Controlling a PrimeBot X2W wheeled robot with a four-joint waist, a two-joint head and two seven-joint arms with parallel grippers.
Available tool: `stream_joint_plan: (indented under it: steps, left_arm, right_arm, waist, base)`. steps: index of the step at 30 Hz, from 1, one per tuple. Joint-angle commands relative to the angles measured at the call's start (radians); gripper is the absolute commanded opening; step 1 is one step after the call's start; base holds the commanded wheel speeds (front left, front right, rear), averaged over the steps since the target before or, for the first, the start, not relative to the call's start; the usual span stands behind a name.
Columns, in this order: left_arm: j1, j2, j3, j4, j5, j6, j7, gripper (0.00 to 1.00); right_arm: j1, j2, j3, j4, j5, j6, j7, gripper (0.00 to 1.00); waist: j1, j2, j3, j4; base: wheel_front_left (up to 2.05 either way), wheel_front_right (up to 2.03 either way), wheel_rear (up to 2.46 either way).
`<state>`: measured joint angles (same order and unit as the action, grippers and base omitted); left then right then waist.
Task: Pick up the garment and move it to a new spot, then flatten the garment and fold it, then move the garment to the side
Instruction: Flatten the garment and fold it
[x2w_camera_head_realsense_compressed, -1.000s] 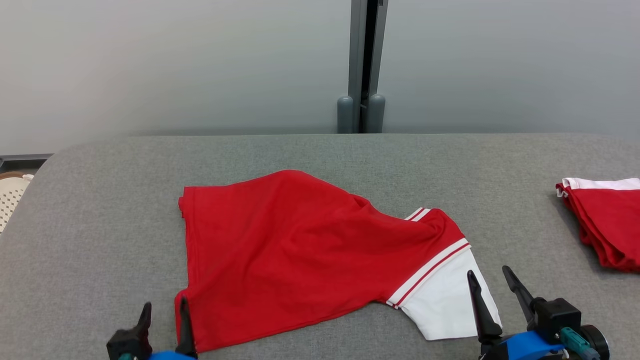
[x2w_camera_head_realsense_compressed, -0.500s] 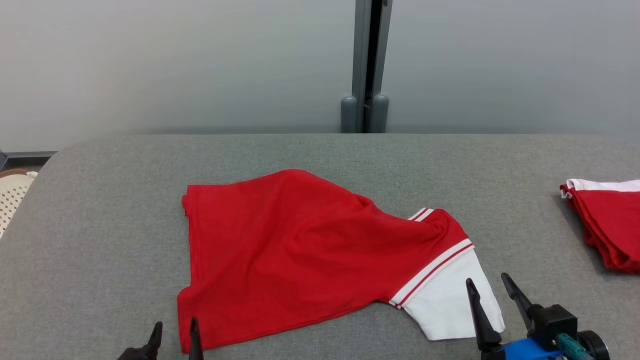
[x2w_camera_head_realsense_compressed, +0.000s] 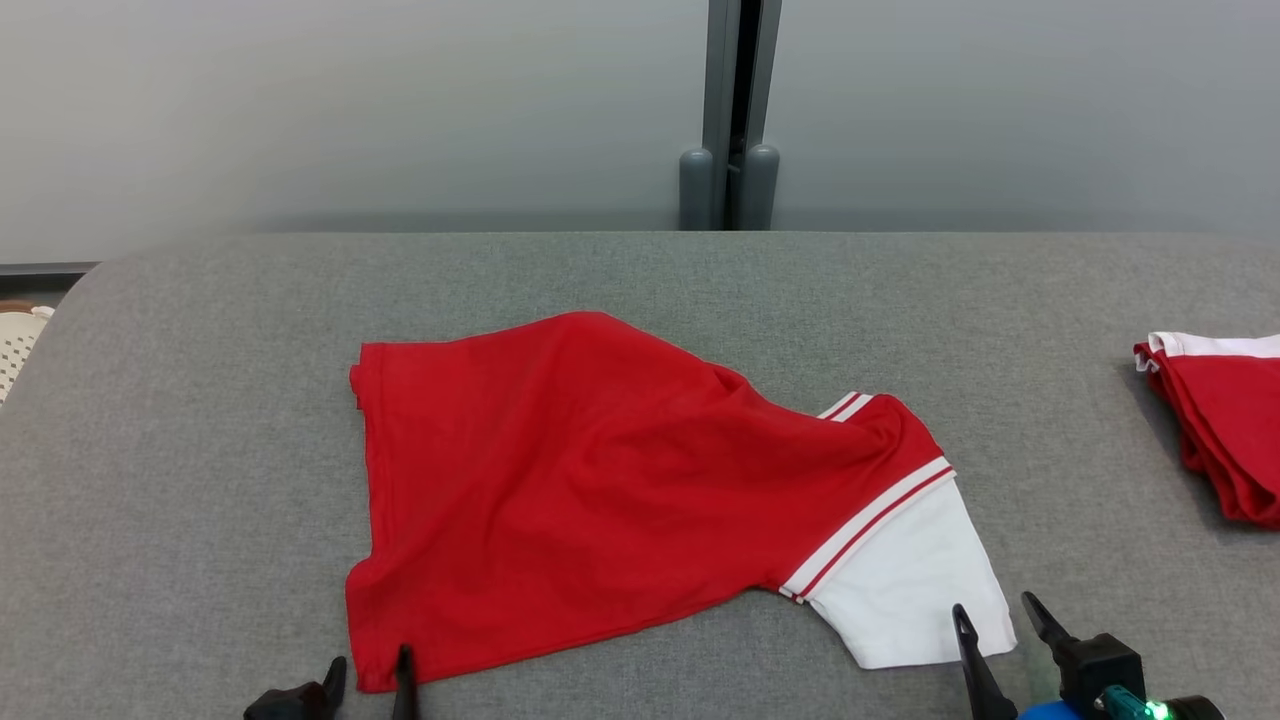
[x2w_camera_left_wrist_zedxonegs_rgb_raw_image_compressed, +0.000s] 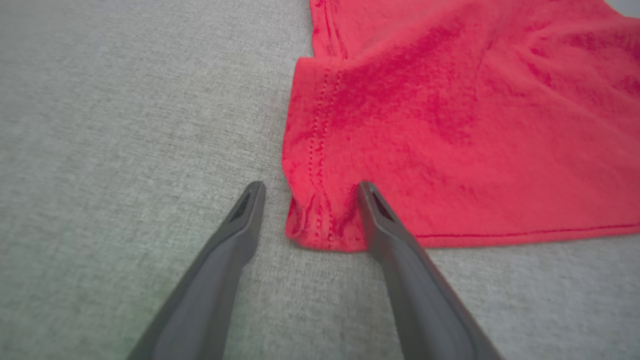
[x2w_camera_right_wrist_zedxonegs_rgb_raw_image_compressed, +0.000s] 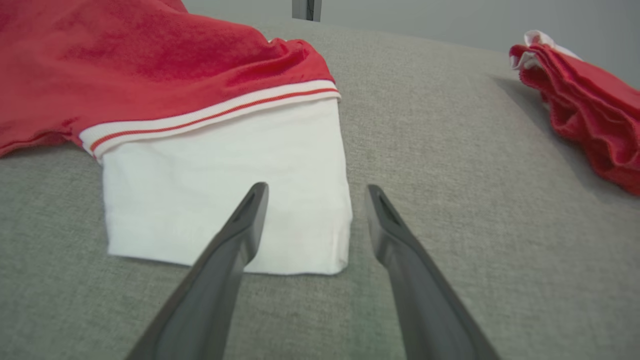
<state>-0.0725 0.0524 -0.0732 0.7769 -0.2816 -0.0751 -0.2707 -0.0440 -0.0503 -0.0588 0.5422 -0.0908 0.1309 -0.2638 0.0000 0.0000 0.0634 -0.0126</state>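
your view has tipped down, so don't read the whole shift as motion. measured against the garment, both arms have drawn back to its near edge. the left gripper, wide open and empty, straddles the red hem corner. the right gripper, equally open, brackets the white sleeve corner. the garment lies rumpled mid-desk, seemingly ready for pinching.

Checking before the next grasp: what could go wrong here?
The open left gripper straddles the bunched hem corner of the red garment; it might pinch one layer and slip. The open right gripper lines up on the white sleeve edge; lifting by it could leave the garment lopsided.
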Motion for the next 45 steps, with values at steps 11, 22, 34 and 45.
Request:
stream_joint_plan:
  steps: [11,22,34,45]
  left_arm:
    - [-0.011,-0.010,-0.073,0.054,-0.030,-0.018,0.016,1.00]
    - [-0.003,-0.008,-0.106,0.051,-0.042,-0.024,0.014,1.00]
    - [0.009,-0.003,-0.095,0.016,-0.041,-0.034,0.010,0.00]
    - [0.023,-0.002,-0.022,-0.217,-0.029,-0.040,0.006,0.00]
  right_arm:
    - [-0.059,-0.001,-0.039,0.102,-0.031,0.000,-0.001,1.00]
    - [-0.067,0.001,-0.034,0.339,-0.042,0.000,0.015,1.00]
    - [-0.079,0.001,-0.005,0.326,0.017,0.000,0.007,0.00]
    - [-0.079,-0.001,-0.019,0.051,0.184,0.000,-0.001,0.00]
  waist:
    - [0.0000,0.0000,0.015,0.008]
    - [0.0000,0.0000,0.004,0.023]
    - [0.0000,0.0000,-0.028,0.026]
    - [0.0000,0.0000,-0.065,0.026]
  base:
    - [0.00,0.00,0.00]
    - [0.00,0.00,0.00]
    - [0.00,0.00,0.00]
    - [0.00,0.00,0.00]
